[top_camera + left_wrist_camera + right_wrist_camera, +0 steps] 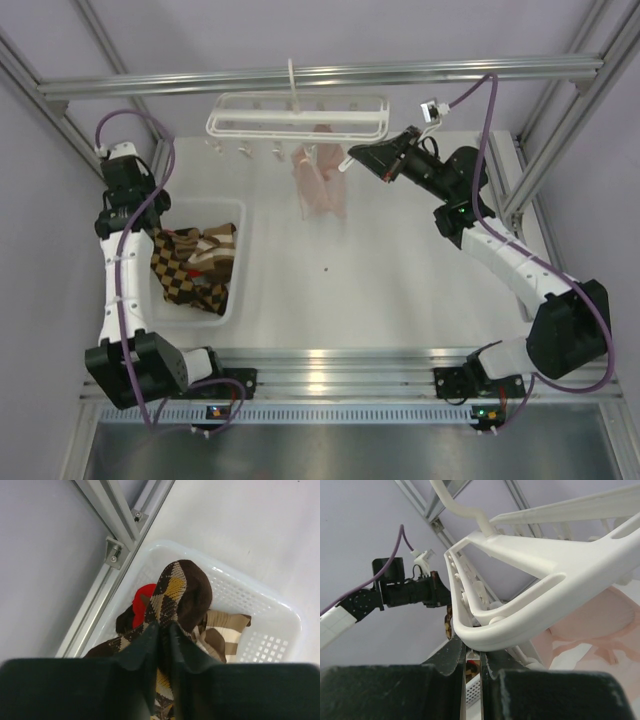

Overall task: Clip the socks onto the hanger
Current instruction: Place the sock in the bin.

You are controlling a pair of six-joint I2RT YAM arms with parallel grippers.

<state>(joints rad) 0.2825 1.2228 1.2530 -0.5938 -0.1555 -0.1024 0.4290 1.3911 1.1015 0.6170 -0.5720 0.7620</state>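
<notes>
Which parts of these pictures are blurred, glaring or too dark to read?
Top external view: glare on the metal rail at the near edge, and the pink cloth under the hanger looks smeared. Left wrist view: the fingers are dark and soft, the checked sock sharp. Right wrist view: the pink cloth is out of focus.

Pale lilac walls (pixel 40 200) are standing at nine and three o'clock, and soft, even light is washing over the white table (pixel 400 280). An aluminium crossbar (pixel 450 70) is spanning twelve o'clock, and a ribbed rail (pixel 340 365) is gleaming at six.
</notes>
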